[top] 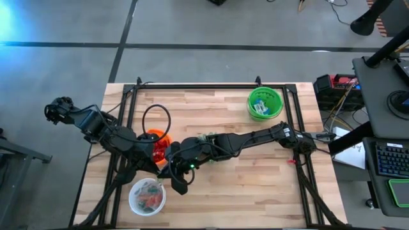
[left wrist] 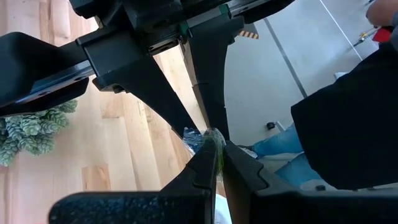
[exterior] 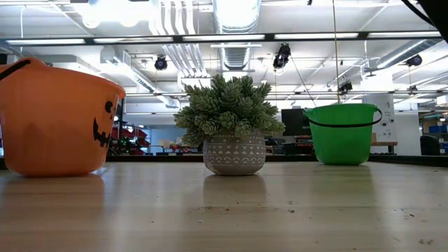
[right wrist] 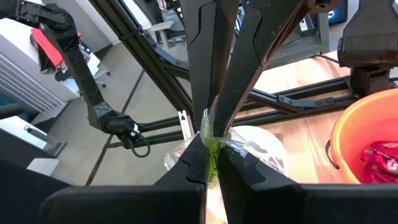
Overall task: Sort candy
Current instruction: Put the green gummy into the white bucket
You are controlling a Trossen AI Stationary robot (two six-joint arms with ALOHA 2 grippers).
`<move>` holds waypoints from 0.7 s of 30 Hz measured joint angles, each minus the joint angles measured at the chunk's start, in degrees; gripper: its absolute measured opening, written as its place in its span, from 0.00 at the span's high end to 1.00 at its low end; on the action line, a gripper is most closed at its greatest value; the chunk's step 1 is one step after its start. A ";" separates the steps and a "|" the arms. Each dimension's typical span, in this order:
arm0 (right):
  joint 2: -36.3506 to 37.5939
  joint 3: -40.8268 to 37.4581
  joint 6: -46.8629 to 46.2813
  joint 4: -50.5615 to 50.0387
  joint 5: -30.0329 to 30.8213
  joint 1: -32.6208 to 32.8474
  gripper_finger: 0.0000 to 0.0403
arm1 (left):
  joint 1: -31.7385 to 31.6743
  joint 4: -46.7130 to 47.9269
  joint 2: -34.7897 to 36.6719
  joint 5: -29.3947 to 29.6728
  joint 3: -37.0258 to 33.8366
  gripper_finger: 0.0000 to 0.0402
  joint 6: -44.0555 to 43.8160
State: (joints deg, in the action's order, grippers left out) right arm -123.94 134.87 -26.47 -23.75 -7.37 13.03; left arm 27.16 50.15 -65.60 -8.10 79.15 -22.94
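One small green candy in a clear wrapper (right wrist: 212, 149) hangs in the air between both grippers, whose fingertips meet tip to tip. My left gripper (left wrist: 217, 148) and my right gripper (right wrist: 211, 160) are both shut on it. In the high view they meet between the orange bowl (top: 158, 142) and the white bowl (top: 147, 195). The orange bowl holds red packets (right wrist: 380, 155), and the white bowl holds mixed candy. A green bowl (top: 265, 103) at the far right holds blue-and-white pieces. The low view shows no gripper. My left gripper pinches the green candy (left wrist: 217, 144) between its two fingertips, slanting downward from the table's left. The candy is lifted clear of the table. Which end of the wrapper it has, I cannot tell. My right gripper pinches the candy's green body (right wrist: 211, 153) between its two fingertips, coming nearly level from the table's right. Clear wrapper (right wrist: 241, 144) sticks out beside the fingers. The candy hangs clear, above the white bowl (right wrist: 264, 146).
A spiky green plant in a grey pot (exterior: 234, 136) stands mid-table, mostly under my right arm in the high view. A black frame (top: 211, 87) runs round the tabletop. Bare wood (top: 255, 185) lies at the near right.
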 joint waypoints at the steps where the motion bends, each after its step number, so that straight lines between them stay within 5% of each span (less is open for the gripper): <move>1: 0.00 0.00 0.01 0.00 -0.01 -0.02 0.97 | 0.00 0.03 0.00 0.00 0.00 1.00 0.00; 21: 0.02 -0.02 5.24 -3.04 3.81 0.42 0.97 | -0.07 0.42 -0.04 0.44 -0.07 1.00 -1.08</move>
State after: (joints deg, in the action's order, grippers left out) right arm -123.92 134.85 -21.22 -26.79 -3.56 13.45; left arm 27.09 50.57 -65.65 -7.66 79.09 -24.02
